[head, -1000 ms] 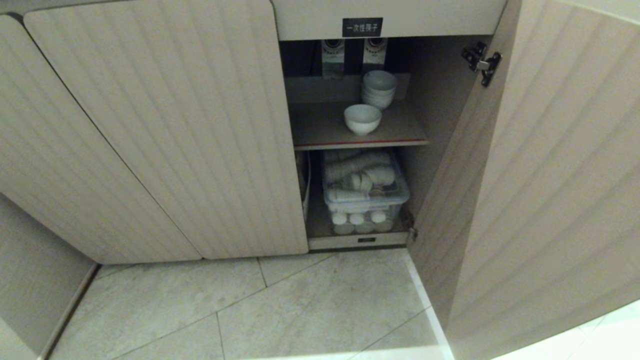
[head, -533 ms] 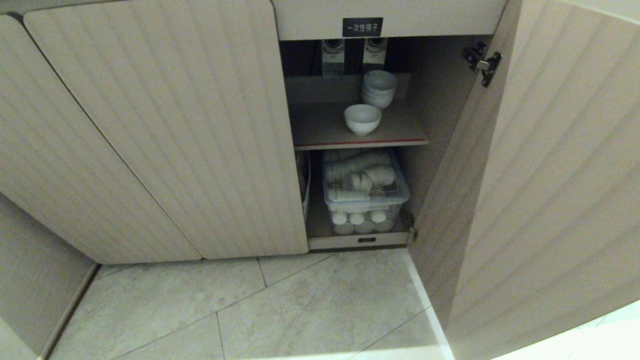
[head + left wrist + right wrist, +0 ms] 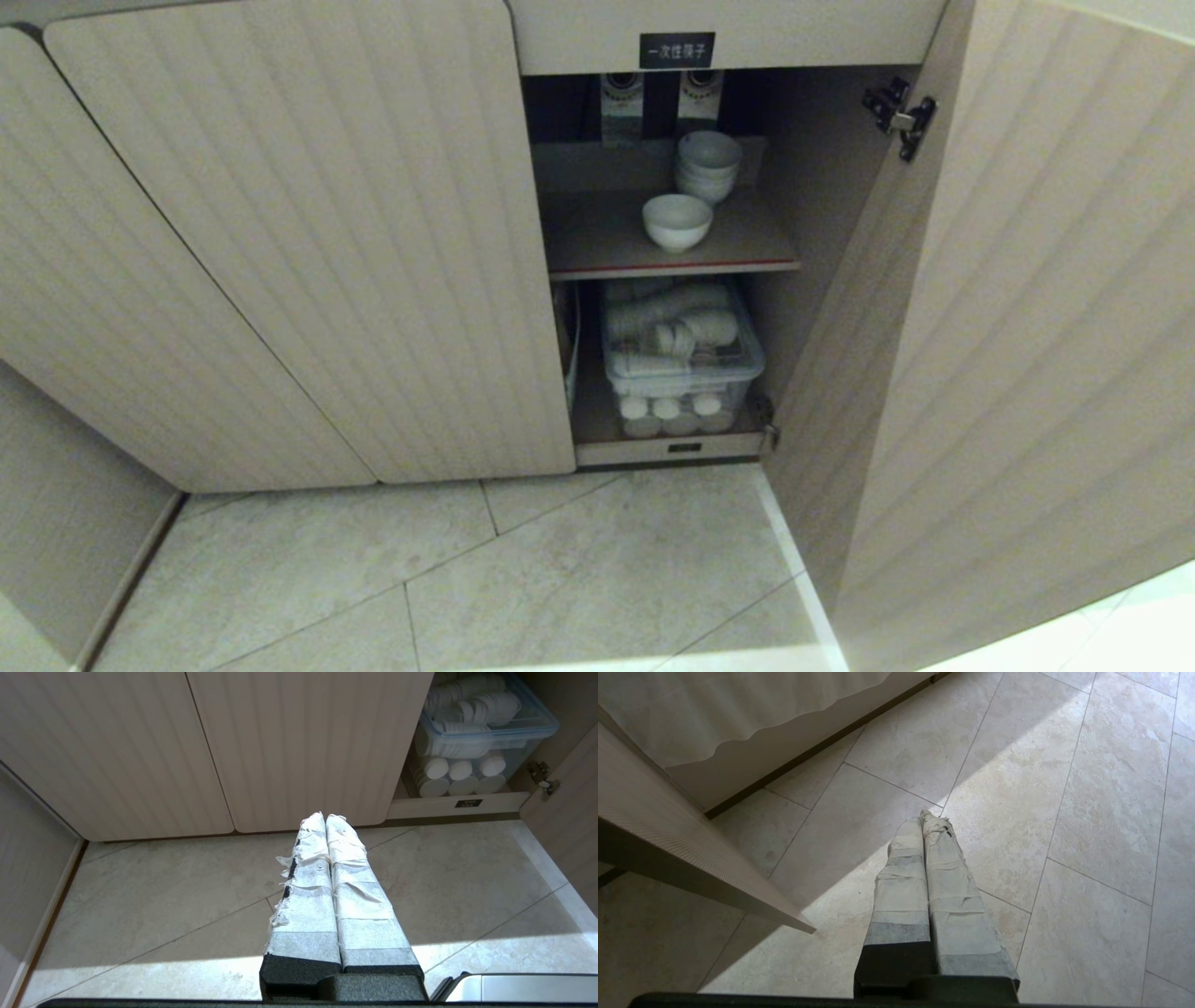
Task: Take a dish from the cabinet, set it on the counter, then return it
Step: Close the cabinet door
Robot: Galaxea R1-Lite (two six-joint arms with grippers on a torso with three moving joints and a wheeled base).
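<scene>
Jaws pressed together, empty, on both right gripper (image 3: 924,816) and left gripper (image 3: 324,817), low over floor. Dish (image 3: 677,222) on cabinet (image 3: 597,238) upper shelf (door open), well above and ahead of both.

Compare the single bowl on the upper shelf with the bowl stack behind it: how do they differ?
The dish stands alone near the front of the red-edged shelf; the stack of bowls sits further back, against the rear. The dish is one bowl with its foot on the shelf; the stack is several nested, so it stands taller. Both are plain white, upright, similar in shape, and untouched inside the open cabinet.
</scene>
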